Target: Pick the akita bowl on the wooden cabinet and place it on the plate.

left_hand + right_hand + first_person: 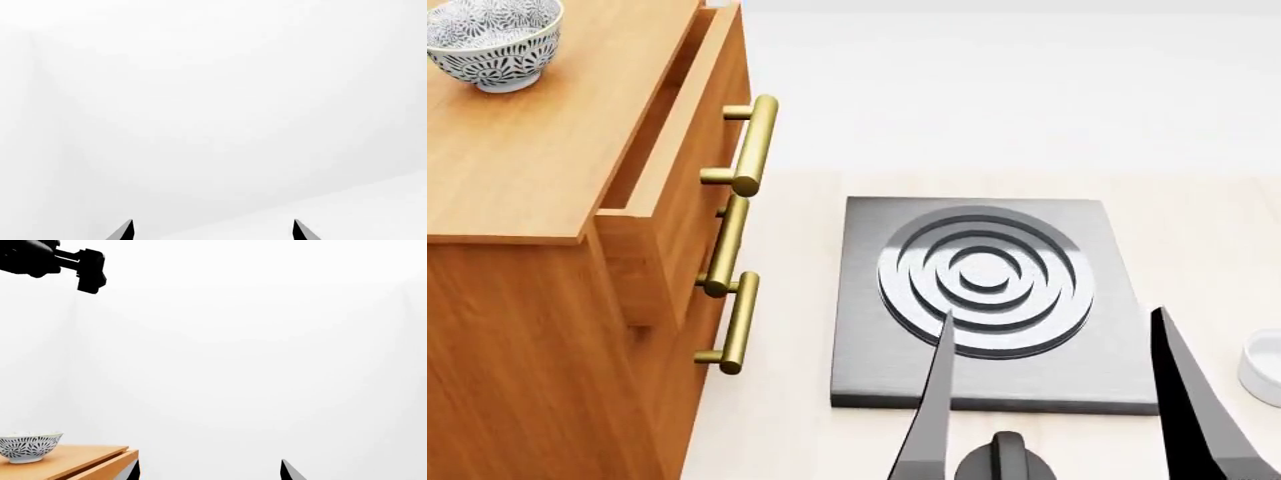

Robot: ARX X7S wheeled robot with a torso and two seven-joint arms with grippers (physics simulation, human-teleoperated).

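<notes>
One akita bowl (494, 42) sits upright on top of the wooden cabinet (547, 300), at the far left corner of its top in the head view, with nothing touching it. The right wrist view catches the same bowl (30, 446) near the edge of the cabinet top (73, 460), with bare white wall behind.

The cabinet front shows three brass handles (747, 145), stacked one below the other, and the top drawer (674, 130) stands pulled out a little.

On the pale counter (787, 400) beside the cabinet lies one grey square burner (988, 300) with raised concentric rings. At the right edge of the head view is a slice of one small white dish (1265, 368); too little shows to say what it is.

Two dark fingers (932, 420) of one gripper (1061, 400) rise from the bottom of the head view, spread wide over the near edge of the burner, holding nothing. Which arm it belongs to is probably the right, though I can't be certain. The right gripper (210, 472) shows two fingertips well apart in its own camera, empty. The left gripper (213, 231) likewise shows two tips spread wide against blank white. A black piece of arm (53, 262) shows in the corner of the right wrist view.
</notes>
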